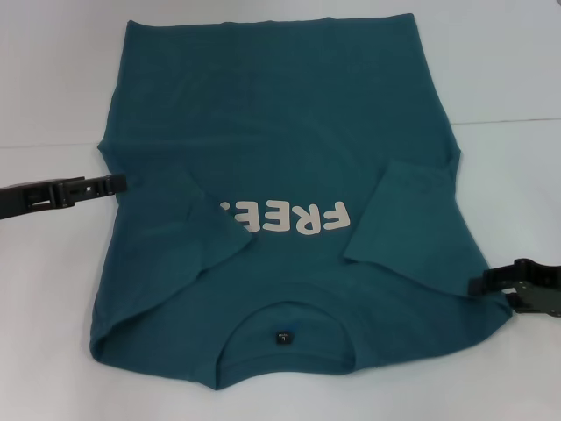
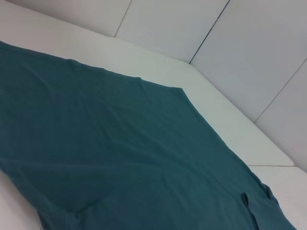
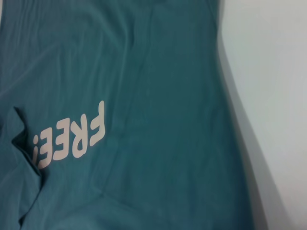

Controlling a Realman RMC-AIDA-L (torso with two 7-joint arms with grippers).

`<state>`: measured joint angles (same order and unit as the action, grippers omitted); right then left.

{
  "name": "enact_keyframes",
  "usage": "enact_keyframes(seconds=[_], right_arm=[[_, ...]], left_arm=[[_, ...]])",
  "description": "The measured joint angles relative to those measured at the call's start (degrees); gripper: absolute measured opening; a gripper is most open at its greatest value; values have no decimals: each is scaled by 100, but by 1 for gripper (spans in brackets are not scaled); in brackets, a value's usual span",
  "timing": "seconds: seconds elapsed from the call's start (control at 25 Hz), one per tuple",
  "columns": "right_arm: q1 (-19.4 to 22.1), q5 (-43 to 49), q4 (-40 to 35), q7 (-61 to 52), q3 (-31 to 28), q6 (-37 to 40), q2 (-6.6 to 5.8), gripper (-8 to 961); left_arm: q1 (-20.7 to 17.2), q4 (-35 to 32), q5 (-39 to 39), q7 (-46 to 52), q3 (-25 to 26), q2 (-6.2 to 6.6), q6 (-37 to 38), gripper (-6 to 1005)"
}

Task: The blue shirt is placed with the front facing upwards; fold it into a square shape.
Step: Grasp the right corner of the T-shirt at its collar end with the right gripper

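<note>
You have the blue shirt (image 1: 289,158) lying flat on the white table (image 1: 500,61), front up, its neckline at the 6 o'clock edge of the head view and its hem at 12 o'clock. Both short sleeves are folded inward over the chest; the left one covers the last part of the cream "FREE" lettering (image 1: 294,219). The small dark tag (image 1: 282,337) sits inside the collar.

Your left gripper (image 1: 110,185) reaches in from 9 o'clock, its fingertips at the shirt's left edge; you cannot tell whether the fingers pinch fabric. Your right gripper (image 1: 480,284) comes in from 4 o'clock, at the shirt's right shoulder edge; its fingers are half open, but you cannot tell whether they are moving.

Only the head view shows either gripper. The left wrist view gives you what the head view crops: the table's far edge against panelled wall. The right wrist view shows the lettering (image 3: 72,141) close up and the left sleeve's fold overlapping it.
</note>
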<state>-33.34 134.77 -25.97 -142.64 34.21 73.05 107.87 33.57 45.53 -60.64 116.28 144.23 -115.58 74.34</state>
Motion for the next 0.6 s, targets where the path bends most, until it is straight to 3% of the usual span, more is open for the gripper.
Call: enact_keyframes(seconds=[0.24,0.6], right_arm=[[1,-4,8,-1,-3,-51,-10,493],[-19,-2,16,5,-2,-76,39,393]], left_arm=[[17,-35,0,0,0,-8,-2,900],[27,-46,0,0,0,-8,-57,900]])
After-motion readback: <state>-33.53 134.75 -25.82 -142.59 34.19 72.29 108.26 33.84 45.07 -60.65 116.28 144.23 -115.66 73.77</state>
